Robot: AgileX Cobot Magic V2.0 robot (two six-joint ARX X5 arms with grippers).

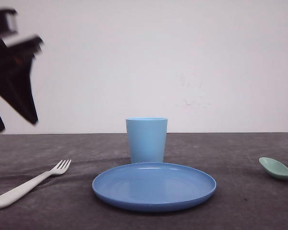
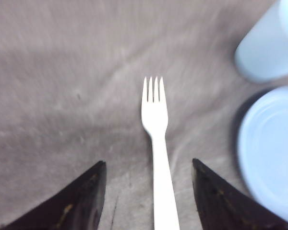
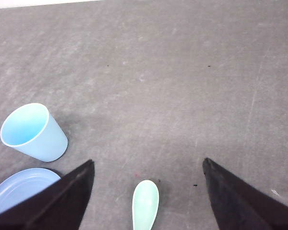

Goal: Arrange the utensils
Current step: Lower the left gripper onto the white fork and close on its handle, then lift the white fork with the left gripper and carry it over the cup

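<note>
Utensils are laid apart on the grey surface [image 1: 240, 153]: the white fork [image 1: 29, 184] left of the blue plate [image 1: 154, 186], the mint-green spoon [image 1: 277, 168] at the right. A light blue cup [image 1: 146, 140] is stood behind the plate. The left hand [image 2: 149, 196] is held released above the fork, the right hand [image 3: 148, 194] released above the spoon.

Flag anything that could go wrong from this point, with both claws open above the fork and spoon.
1. The fork lies flat on the cloth; the left claw straddles its handle and may scrape fabric or pinch it skewed.
2. The spoon also lies flat, and the right claw straddles only its bowl end, so a close there could slip off.
3. The cup stands upright just behind the plate; a swinging arm might tip it.
</note>
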